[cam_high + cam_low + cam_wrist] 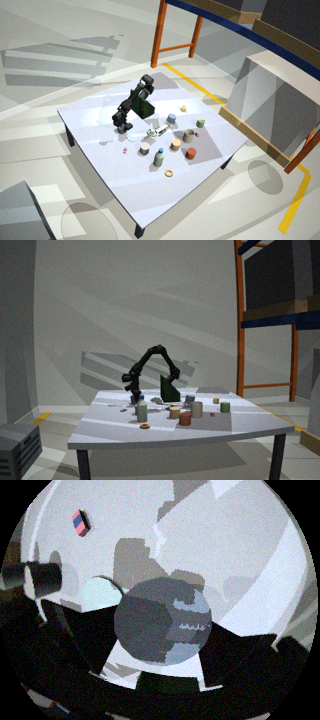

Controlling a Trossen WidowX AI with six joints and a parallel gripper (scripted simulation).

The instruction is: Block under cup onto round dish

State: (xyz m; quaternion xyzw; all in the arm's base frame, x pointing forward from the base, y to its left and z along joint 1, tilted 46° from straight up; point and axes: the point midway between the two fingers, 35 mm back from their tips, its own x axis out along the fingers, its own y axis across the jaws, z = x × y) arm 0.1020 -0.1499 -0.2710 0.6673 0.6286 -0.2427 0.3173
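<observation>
My gripper (123, 126) (134, 396) (162, 610) is shut on a blue-grey cup (121, 129) (132, 400) (162, 615). It holds the cup low, to the left of the round pale-blue dish (132, 137) (99, 595); whether the cup touches the table cannot be told. The pale green block (152, 131) (156, 399) sits uncovered on the near-left end of the balance (163, 127). The other blue cup (171, 118) (190, 399) stands on the far end. Nothing shows on the visible part of the dish.
A dark green panel (143, 106) (169, 391) stands behind the balance. A grey cylinder (144, 149), a green bottle (158, 158) (142, 411) and a small red-blue piece (125, 150) (123, 410) (80, 523) are nearest the dish. Several other cylinders and an orange ring (144, 423) stand farther off.
</observation>
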